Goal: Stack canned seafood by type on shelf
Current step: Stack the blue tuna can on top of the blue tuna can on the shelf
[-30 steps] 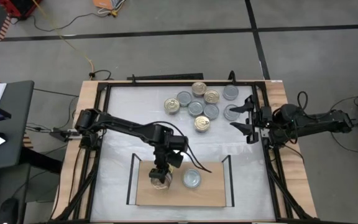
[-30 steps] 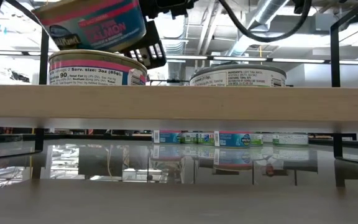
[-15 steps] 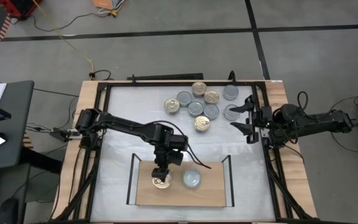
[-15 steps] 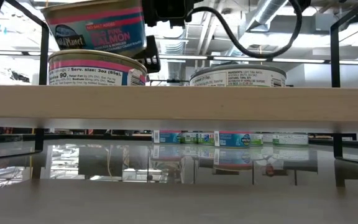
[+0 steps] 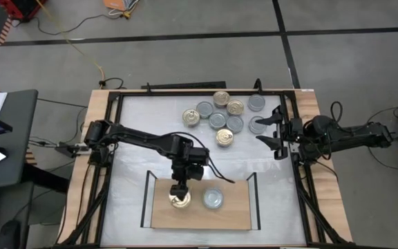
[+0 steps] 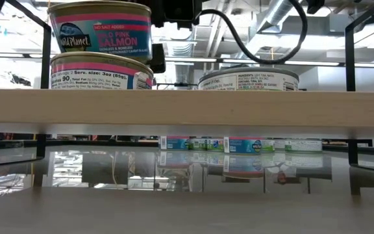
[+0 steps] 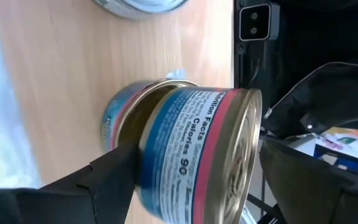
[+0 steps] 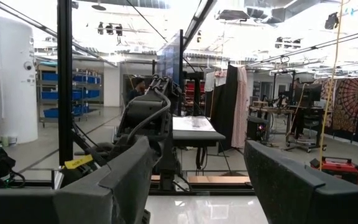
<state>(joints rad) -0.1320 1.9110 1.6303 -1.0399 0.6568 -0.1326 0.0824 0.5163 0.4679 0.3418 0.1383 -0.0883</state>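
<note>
Two pink-banded salmon tins are stacked at the left of the wooden shelf. The gold-lidded top tin lies level with its base on the lower tin. A silver-lidded tin stands alone beside them on the board. My left gripper hovers just behind the stack, open. One of its fingers is off the gold lid, and the other is down beside the lower tin. My right gripper waits open at the table's right edge. My left gripper stands open around the top tin, slanting down from the far side. A gap shows between one finger and the gold lid. The other finger lies close by the tins' sides, and I cannot tell whether it touches.
Several loose tins, gold and silver lidded, are clustered on the white tabletop near the far edge. Black uprights stand at both ends of the shelf board. Free board lies to the right of the silver tin.
The top tin was tilted in my left gripper and has settled level onto the lower tin. The lower finger has dropped away from its underside. My left gripper has rolled a little and drawn slightly back, uncovering the gold lid in the high view.
</note>
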